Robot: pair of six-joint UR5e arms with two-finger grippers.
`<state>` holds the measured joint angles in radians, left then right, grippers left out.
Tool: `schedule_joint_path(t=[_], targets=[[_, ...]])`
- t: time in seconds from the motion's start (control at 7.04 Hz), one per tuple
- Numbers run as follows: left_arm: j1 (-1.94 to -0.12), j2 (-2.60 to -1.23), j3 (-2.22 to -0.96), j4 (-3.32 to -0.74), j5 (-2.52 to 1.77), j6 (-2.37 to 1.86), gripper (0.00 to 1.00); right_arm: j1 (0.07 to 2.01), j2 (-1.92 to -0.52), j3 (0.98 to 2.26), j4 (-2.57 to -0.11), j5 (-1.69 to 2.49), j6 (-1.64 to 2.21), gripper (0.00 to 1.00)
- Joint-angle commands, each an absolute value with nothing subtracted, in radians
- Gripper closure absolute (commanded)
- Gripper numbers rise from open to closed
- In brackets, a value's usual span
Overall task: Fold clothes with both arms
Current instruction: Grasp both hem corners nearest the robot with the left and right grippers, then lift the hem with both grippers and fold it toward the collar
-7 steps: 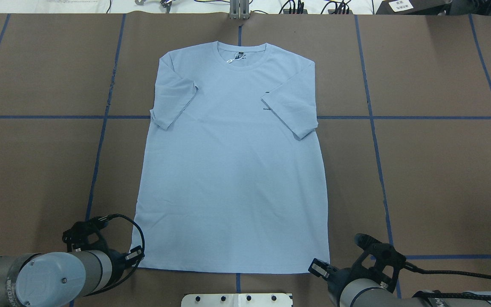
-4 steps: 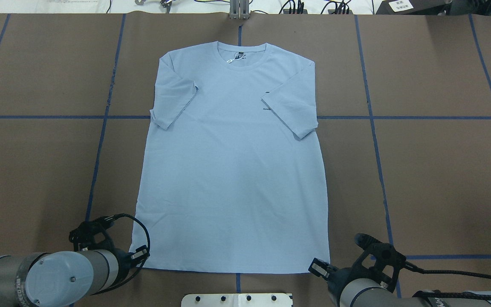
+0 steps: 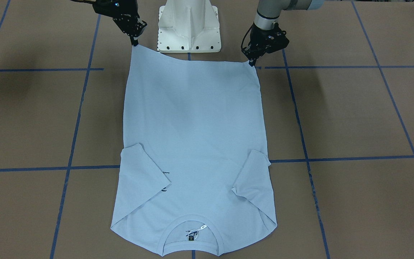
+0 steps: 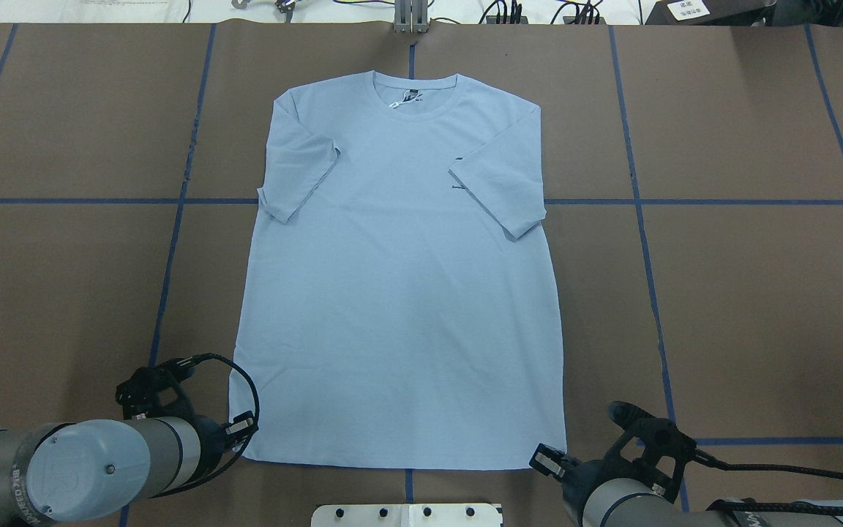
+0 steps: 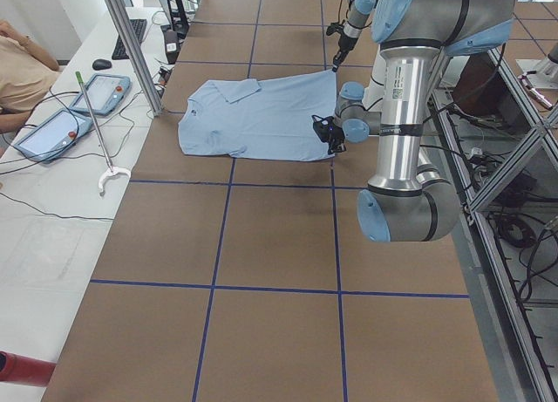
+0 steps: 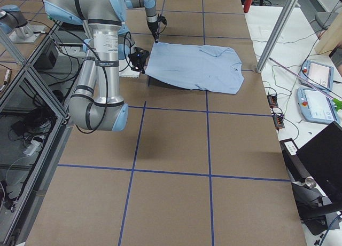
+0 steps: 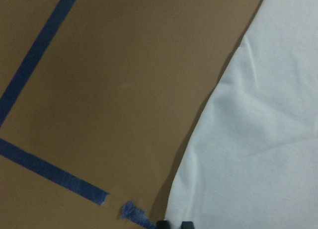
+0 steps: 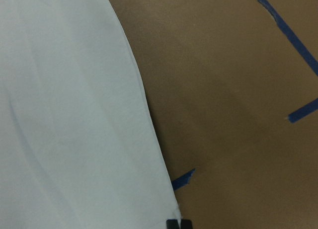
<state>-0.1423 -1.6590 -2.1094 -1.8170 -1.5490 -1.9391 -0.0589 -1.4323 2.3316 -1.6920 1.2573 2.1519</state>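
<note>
Shirt: the light blue shirt (image 4: 399,293) lies front up along the middle of the table (image 4: 758,293). Its neck is at the end far from the robot and its hem (image 4: 399,464) is just in front of the white base (image 3: 189,25).
Sleeves: both are folded inward onto the chest. The one on the robot's left (image 4: 297,172) is the smaller flap. The one on its right (image 4: 502,183) half covers a small dark print (image 4: 458,159).
Collar: the collar (image 4: 416,116) is round and ribbed, with a black label (image 4: 413,94) and a white string inside the neck.
Left gripper: the left gripper (image 3: 252,63) is at the hem corner on the robot's left. It is pinched on the cloth, and its wrist view shows the black fingertips (image 7: 163,224) right at the corner's edge.
Right gripper: the right gripper (image 3: 134,42) is at the other hem corner and is likewise clamped on the cloth. Its fingertips (image 8: 172,223) sit close together at the corner.
Hem height: in the right side view the hem near the right gripper stands off the table with a dark shadow beneath it. In the front view the hem line slants up toward that corner.
Body: the rest of the shirt is flat and smooth, with only faint creases.
Arms: both arms come in low from the robot's edge, one on either side of the base.
Table surface: it is brown and crossed by blue tape (image 4: 641,219) lines.
</note>
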Motion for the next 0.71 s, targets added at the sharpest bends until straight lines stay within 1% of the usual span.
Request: schedule_joint_path(t=[0.0,0.14,0.28,0.43,0.57], targets=[[-0.144,-1.687,-2.134,-1.815,-1.552,-1.936,1.00,-0.057,-1.430,2.333,-1.692,1.258,2.152,1.00],[-0.135,-1.678,-2.196,-1.813,-1.551,-1.945,1.00,-0.055,-1.437,2.353,-1.693,1.262,2.151,1.00],[-0.117,-1.672,-2.247,-1.807,-1.551,-1.975,1.00,-0.095,-1.519,2.418,-1.695,1.267,2.149,1.00],[-0.071,-1.672,-2.279,-1.761,-1.549,-2.005,1.00,-0.127,-1.630,2.489,-1.698,1.272,2.149,1.00],[-0.069,-1.672,-2.342,-1.693,-1.552,-2.006,1.00,-0.133,-1.652,2.505,-1.698,1.272,2.149,1.00]])
